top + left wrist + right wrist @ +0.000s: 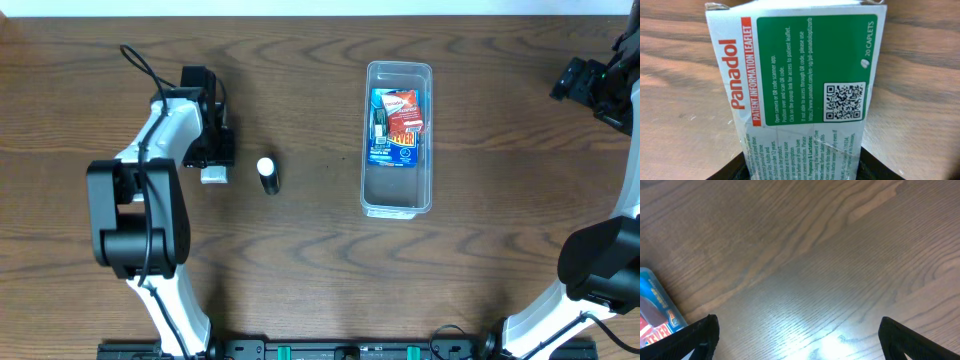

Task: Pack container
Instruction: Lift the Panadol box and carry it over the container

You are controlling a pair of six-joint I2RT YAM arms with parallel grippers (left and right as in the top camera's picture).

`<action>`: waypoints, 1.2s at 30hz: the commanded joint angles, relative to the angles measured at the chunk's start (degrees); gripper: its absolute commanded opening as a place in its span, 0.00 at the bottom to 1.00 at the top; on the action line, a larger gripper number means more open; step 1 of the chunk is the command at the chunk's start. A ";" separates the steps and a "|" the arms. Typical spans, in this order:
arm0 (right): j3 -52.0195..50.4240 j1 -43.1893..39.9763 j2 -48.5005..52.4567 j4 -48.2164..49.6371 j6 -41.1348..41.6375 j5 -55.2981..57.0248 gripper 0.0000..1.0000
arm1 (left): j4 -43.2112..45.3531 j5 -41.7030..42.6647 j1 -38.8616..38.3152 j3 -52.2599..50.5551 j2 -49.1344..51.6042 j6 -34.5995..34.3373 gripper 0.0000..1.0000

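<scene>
The clear plastic container (398, 140) lies right of centre in the overhead view, with a blue pack and a red pack (396, 124) inside its far half. Its corner with these packs shows at the left edge of the right wrist view (652, 311). My left gripper (215, 165) is shut on a white and green Panadol box (800, 85), whose end pokes out below the fingers (214, 176). A small black bottle with a white cap (268, 175) lies right of it. My right gripper (797, 335) is open and empty at the far right (590, 85).
Bare wooden table (300, 260) lies between the bottle and the container and along the front. The arm bases stand at the front left (140, 230) and front right (600, 265).
</scene>
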 commanded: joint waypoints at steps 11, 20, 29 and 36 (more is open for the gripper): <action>-0.11 -0.11 0.09 -0.07 -0.28 0.37 0.99 | -2.67 -0.92 -10.95 4.35 -29.57 -9.29 0.51; -0.11 -0.11 0.09 -0.07 -0.28 0.37 0.99 | -1.66 -0.96 -34.53 4.33 -39.04 -23.26 0.51; -0.11 -0.11 0.09 -0.07 -0.28 0.37 0.99 | 11.74 -4.83 -48.13 4.33 -28.17 -28.30 0.52; -0.11 -0.11 0.09 -0.07 -0.28 0.37 0.99 | 15.02 -4.79 -49.83 4.33 -16.35 -35.32 0.52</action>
